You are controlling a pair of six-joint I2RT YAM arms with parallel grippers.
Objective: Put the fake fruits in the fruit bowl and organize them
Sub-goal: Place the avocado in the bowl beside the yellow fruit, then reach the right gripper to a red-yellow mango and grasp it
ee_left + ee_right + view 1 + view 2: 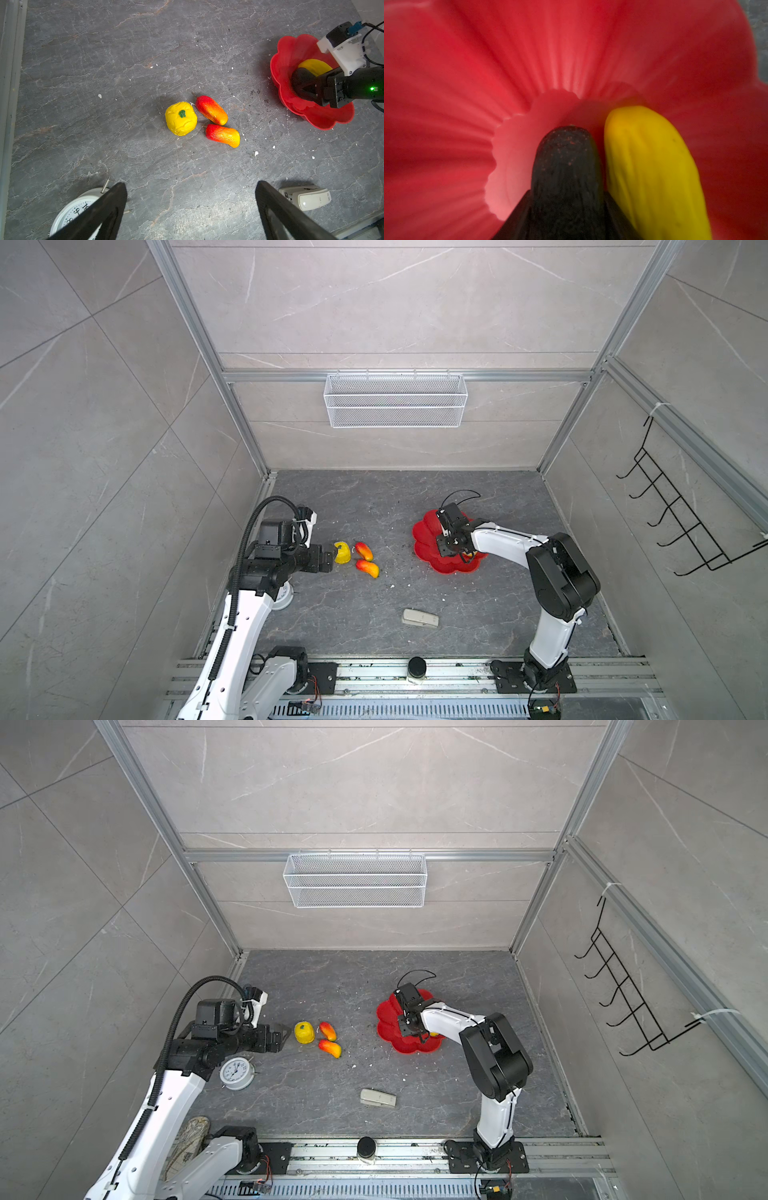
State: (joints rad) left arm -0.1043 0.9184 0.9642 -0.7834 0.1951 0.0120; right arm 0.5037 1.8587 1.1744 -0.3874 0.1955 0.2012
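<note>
**Fruit sorting proceeding**

The right gripper (566, 193) is dipping into the bowl (424, 531), right of centre. The black oval (564, 153) is lying between its fingers beside the yellow oval (650, 166); gripped or released, cannot tell. The left gripper (191, 184) is hovering agape by the bumpy fruit (181, 118) and mangoes (211, 110), centre-left.

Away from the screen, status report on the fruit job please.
Left gripper open, above table. Right gripper in fruit bowl around black oval, grip unclear. Long yellow oval in bowl; bumpy yellow one, two mangoes on table. Nothing blocks them.

Grey tabletop (478, 614), three fruits (211, 110), bowl (422, 531), clock (236, 1073), block (419, 618)
</note>
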